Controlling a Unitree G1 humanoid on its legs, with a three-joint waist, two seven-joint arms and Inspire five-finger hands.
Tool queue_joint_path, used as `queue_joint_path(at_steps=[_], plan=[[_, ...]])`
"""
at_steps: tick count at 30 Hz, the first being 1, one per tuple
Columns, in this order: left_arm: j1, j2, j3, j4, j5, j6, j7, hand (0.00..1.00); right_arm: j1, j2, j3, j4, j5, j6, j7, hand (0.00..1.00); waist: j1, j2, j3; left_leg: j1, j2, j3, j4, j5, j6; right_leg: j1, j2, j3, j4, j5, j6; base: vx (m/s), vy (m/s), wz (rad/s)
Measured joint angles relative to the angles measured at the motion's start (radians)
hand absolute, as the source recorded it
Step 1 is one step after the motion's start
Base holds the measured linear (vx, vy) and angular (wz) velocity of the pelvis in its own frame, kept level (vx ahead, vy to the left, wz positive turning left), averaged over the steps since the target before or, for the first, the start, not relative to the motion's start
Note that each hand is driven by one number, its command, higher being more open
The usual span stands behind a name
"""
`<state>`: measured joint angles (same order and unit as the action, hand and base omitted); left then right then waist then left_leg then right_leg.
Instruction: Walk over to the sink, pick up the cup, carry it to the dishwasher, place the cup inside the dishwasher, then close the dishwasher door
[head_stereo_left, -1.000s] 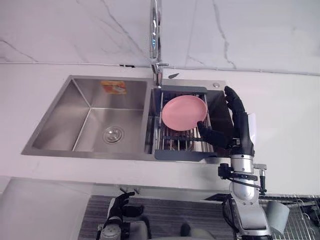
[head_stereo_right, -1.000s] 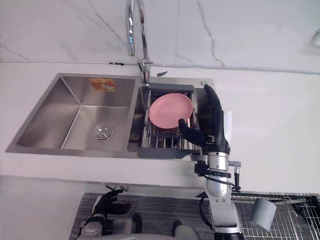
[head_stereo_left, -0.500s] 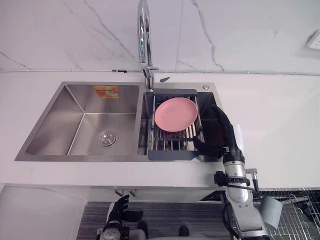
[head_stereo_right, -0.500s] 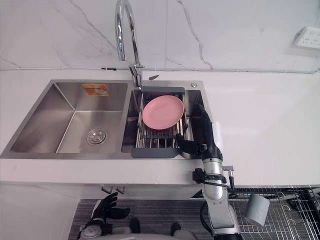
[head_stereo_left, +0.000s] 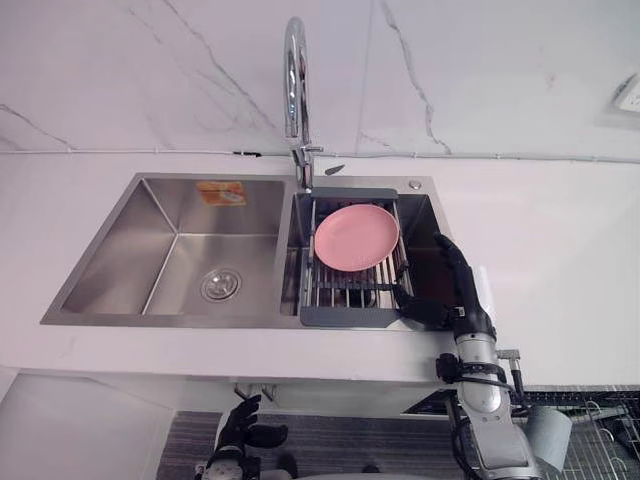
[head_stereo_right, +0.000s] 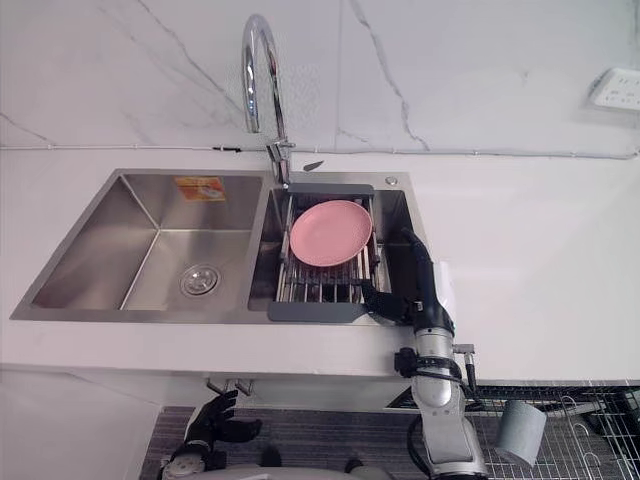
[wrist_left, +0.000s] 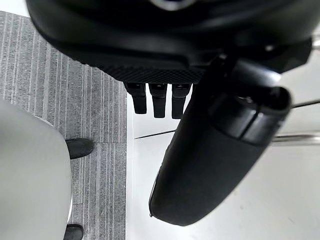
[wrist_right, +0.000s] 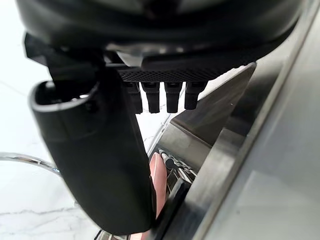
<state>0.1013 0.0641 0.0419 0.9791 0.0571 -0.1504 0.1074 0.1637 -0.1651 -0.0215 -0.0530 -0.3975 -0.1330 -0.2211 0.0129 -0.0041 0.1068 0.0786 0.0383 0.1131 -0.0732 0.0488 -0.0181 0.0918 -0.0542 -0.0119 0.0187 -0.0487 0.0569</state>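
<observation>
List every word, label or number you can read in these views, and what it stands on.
Orange-and-yellow sticker, on the back wall of the left basin of the sink: print too small to read.
Nothing else here bears readable text.

Pink plate (head_stereo_left: 356, 237) lies on a wire rack (head_stereo_left: 345, 288); chrome faucet (head_stereo_left: 296, 90) just behind.

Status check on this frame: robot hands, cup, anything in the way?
Right robot hand open, at the sink, right basin, beside dish rack. Left robot hand open, low. Grey cup on wire rack below counter, unheld.
</observation>
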Motion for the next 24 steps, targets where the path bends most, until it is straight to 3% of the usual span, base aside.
queue_joint_path(at_steps=[14,24], plan=[[0.006,0.002,0.0,-0.004,-0.001,-0.001,-0.006,0.9,-0.114,-0.156,0.021,0.014,-0.069,0.002,0.005,0.9,0.002,-0.002,-0.01,-0.018,-0.014,-0.022,-0.014,0.011,0.007,-0.015,-0.01,-0.023,0.005,-0.005,0.007,-0.01,-0.009,0.05],[0.006,0.01,-0.001,-0.031,-0.019,-0.006,-0.004,0.9,-0.246,-0.247,0.13,0.168,-0.148,0.002,0.028,0.9,0.026,-0.024,0.003,-0.036,-0.02,-0.045,-0.013,0.017,0.01,-0.026,-0.017,-0.046,0.014,-0.008,0.012,-0.01,-0.014,0.07]])
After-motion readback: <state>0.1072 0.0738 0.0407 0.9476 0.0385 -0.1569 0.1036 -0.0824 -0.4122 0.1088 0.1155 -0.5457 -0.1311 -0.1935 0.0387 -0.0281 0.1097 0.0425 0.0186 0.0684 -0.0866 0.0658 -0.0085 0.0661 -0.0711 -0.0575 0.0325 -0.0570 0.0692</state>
